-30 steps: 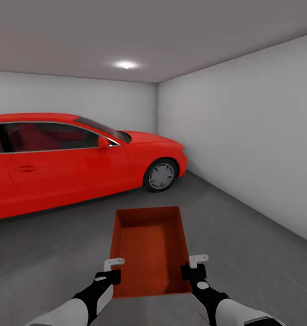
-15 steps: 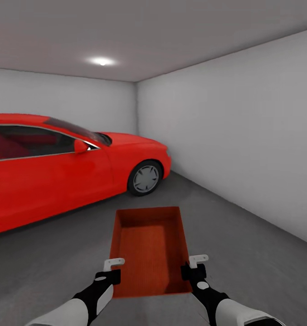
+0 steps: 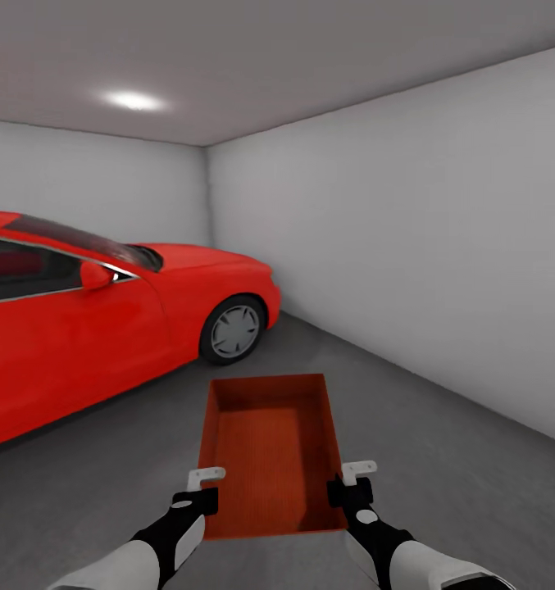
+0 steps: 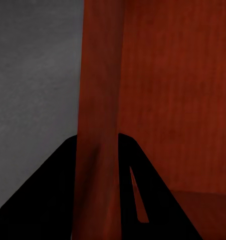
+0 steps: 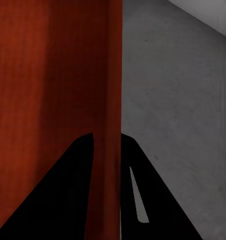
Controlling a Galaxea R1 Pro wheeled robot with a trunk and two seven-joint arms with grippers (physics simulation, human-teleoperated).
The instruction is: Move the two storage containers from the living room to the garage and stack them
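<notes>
I hold one orange-red open-top storage container (image 3: 270, 455) level in front of me, above the garage's dark grey concrete floor (image 3: 441, 459). My left gripper (image 3: 205, 489) is shut on the container's left wall, near its close corner. My right gripper (image 3: 348, 483) is shut on the right wall. In the left wrist view the thin red wall (image 4: 100, 125) runs between the two black fingers (image 4: 52, 200). The right wrist view shows the same grip, with the wall (image 5: 110, 115) pinched between dark fingers (image 5: 148, 200). The container is empty inside.
A red car (image 3: 105, 315) stands at the left, its front wheel (image 3: 234, 331) a short way beyond the container. Plain white-grey walls (image 3: 408, 238) close the room at the right and back. Open concrete lies ahead and to the right.
The whole view has swung to the right: the car and the room's corner have slid leftward in the picture. The container and both grippers keep the same place relative to me.
</notes>
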